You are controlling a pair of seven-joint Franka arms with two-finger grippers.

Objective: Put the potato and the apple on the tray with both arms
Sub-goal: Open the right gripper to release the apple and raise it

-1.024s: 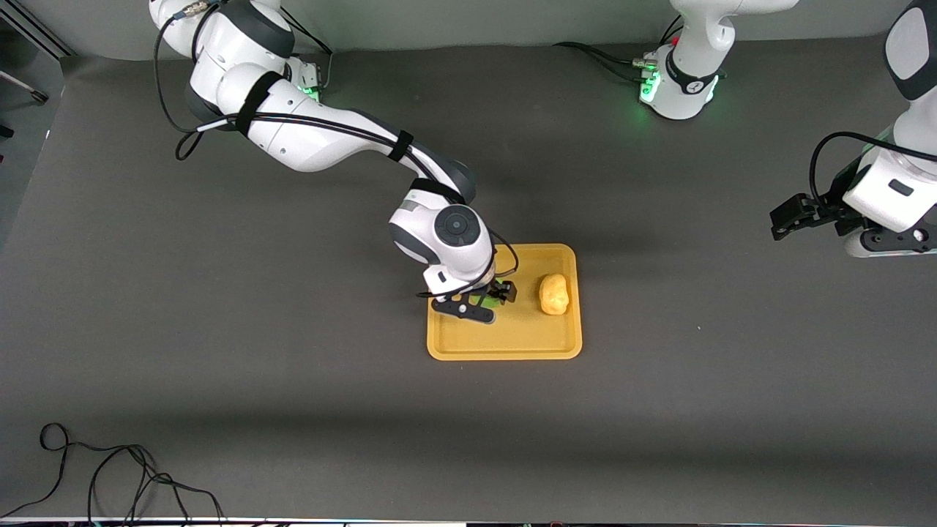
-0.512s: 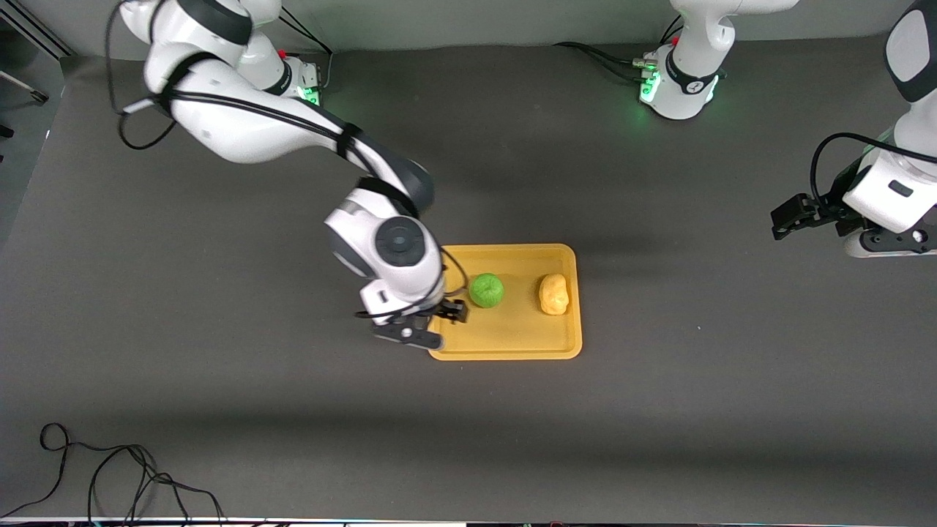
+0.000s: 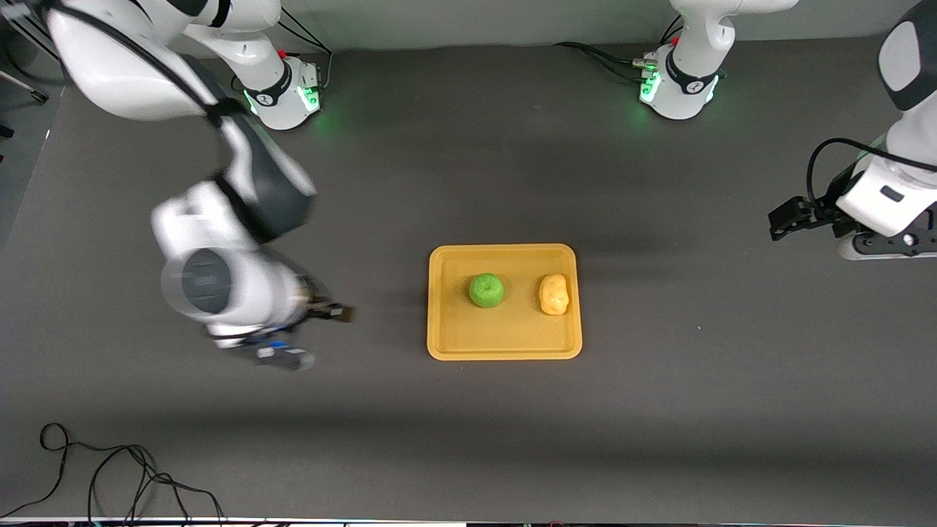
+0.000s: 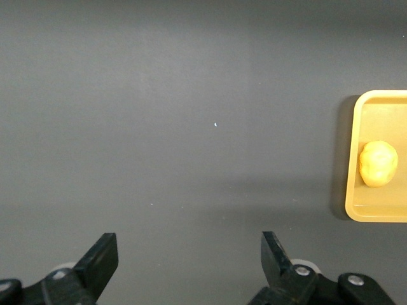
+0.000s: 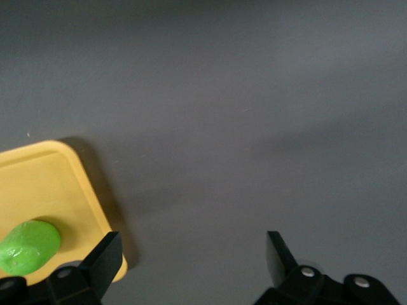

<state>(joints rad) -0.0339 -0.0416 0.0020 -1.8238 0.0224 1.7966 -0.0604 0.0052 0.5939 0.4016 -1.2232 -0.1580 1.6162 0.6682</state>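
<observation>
The orange-yellow tray lies at the table's middle. The green apple and the yellow-tan potato both rest on it, the potato toward the left arm's end. My right gripper is open and empty over bare table beside the tray, toward the right arm's end. Its wrist view shows the apple on the tray's corner. My left gripper is open and empty, held up at the left arm's end. Its wrist view shows the potato on the tray.
Dark grey mat covers the table. A black cable loops near the front edge at the right arm's end. The two arm bases stand along the back.
My right gripper let go of the apple on the tray, then swung away toward the right arm's end. The left arm barely moved.
</observation>
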